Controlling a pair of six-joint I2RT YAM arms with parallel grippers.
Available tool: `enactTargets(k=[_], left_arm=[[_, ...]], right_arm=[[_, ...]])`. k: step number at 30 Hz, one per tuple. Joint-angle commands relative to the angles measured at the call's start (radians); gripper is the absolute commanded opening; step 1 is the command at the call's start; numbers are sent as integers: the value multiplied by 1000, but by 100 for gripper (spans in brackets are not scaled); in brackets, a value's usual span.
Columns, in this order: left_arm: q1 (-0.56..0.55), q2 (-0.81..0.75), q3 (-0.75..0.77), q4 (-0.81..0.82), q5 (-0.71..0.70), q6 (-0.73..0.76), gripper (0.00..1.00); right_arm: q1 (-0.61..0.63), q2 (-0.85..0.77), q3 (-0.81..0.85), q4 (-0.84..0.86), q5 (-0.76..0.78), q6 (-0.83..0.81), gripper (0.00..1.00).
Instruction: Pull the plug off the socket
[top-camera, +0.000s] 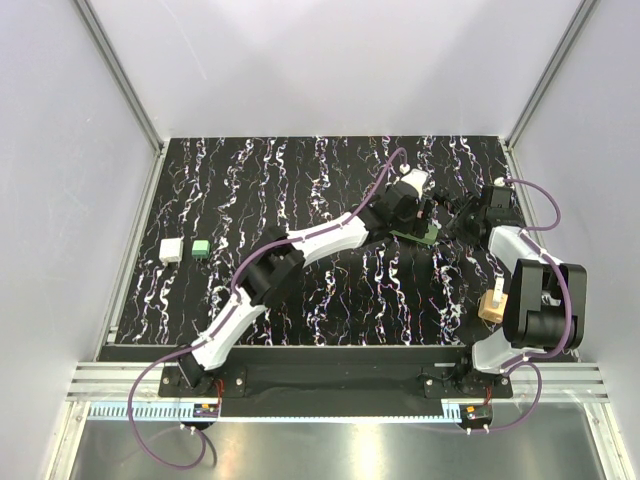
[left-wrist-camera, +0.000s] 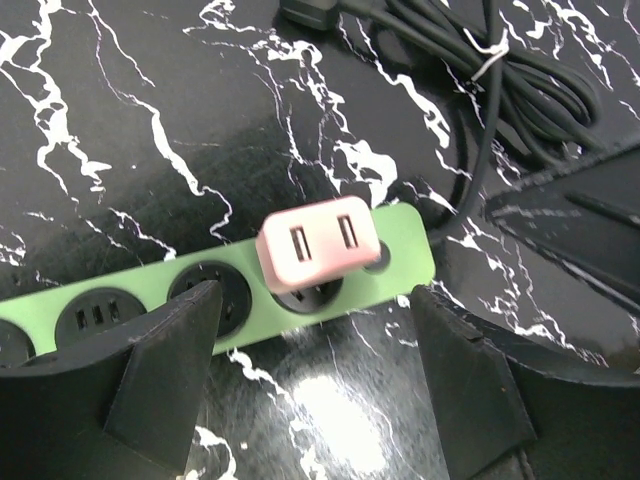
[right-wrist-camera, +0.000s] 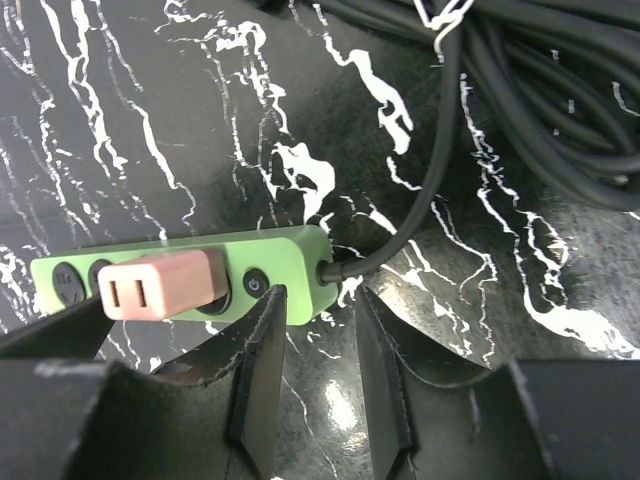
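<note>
While the plug (left-wrist-camera: 320, 245) sits in the socket (left-wrist-camera: 155, 283), in the hole nearest the cord (left-wrist-camera: 480, 140) end, that green strip lies on the marbled table (left-wrist-camera: 150, 120), its long axis near 9-to-3 o'clock in the left wrist view. The left gripper (left-wrist-camera: 315, 305), spread wide, straddles it with the plug just at 12 o'clock, and is likely the nearer. The right gripper (right-wrist-camera: 315, 305), slightly parted and empty, sits by the cord end. Prongs are hidden; the strip's 9 o'clock end is cut off.

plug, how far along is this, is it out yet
Not out: the pink plug sits in the green socket. Done: both claws are at it. In hand: the left claw is open, lined up on the plug; the right claw is open by the cord. Left: grip and pull.
</note>
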Motion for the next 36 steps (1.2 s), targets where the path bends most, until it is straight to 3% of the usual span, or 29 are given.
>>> enactTargets(k=[1, 8, 17, 25, 31, 36], left_arm=[[6, 16, 67, 26, -20, 1, 80], [6, 47, 86, 44, -29, -21, 78], [8, 90, 116, 72, -3, -61, 64], [21, 81, 105, 91, -15, -101, 34], [23, 29, 50, 117, -92, -107, 0], [21, -33, -54, 193, -158, -96, 0]], right_arm=[[-5, 0, -6, 49, -34, 10, 40], [-5, 18, -12, 75, -78, 28, 37], [-5, 51, -2, 89, -107, 18, 41], [-5, 92, 10, 98, -175, 11, 40], [-3, 92, 10, 109, -180, 11, 40], [-3, 95, -1, 129, -193, 13, 41]])
